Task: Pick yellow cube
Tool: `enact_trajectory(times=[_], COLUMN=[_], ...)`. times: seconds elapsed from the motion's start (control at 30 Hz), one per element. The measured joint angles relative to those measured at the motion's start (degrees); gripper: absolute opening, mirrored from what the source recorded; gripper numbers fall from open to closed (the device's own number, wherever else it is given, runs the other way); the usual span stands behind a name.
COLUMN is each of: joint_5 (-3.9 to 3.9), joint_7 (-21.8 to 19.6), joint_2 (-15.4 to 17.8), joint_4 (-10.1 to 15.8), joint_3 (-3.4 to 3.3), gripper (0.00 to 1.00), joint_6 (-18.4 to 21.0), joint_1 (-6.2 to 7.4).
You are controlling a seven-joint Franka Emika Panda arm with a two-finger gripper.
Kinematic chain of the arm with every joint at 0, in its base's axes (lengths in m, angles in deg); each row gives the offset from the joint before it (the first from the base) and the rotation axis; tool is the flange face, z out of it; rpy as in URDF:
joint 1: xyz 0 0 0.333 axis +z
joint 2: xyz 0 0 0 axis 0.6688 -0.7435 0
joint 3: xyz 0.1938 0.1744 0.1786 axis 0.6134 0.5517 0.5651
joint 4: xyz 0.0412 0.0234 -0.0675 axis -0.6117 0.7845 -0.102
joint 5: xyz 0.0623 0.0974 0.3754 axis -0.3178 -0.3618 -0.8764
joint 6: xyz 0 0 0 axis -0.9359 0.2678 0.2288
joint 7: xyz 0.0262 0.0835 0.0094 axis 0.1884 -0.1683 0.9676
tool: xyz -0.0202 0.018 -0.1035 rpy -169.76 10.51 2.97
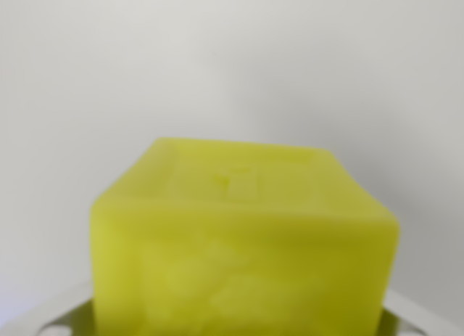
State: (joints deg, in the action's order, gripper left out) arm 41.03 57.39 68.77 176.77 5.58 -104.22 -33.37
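The yellow cube (pixel 243 256) fills the lower middle of the wrist view, blurred by closeness; its top face slopes away toward the upper part of the frame, its near face runs down past the bottom edge, and its near top edge lies almost level across the picture; the far edge of the top face is shorter and softer, with a faint raised mark near the middle of that face. To either side of the cube and above it the view is open, with nothing else standing there. All of that open area is a plain pale grey-white surface (pixel 232 67), unevenly lit, with a soft, darker grey shadow down the right side, and whether it is tabletop, wall or both cannot be told. At the two bottom corners pale, light-coloured parts (pixel 51 318) come in on the wrist view's left and the wrist view's right, flanking the cube's lower sides; they may be the jaws, but they are too blurred and too cropped to tell, so whether the jaws grip the cube, touch it or stand apart cannot be told.
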Motion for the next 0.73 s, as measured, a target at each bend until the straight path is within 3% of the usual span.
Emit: enact_trajectory(times=[0.43,0.73], joint_5=[0.07,0.08], joint_7=[-0.06,-0.07], joint_2=[3.35,3.55], joint_4=[-1.98,-2.13], joint_3=[0.0,0.0], gripper=[0.0,0.0], joint_6=[5.31,5.65], joint_1=[0.02,0.02])
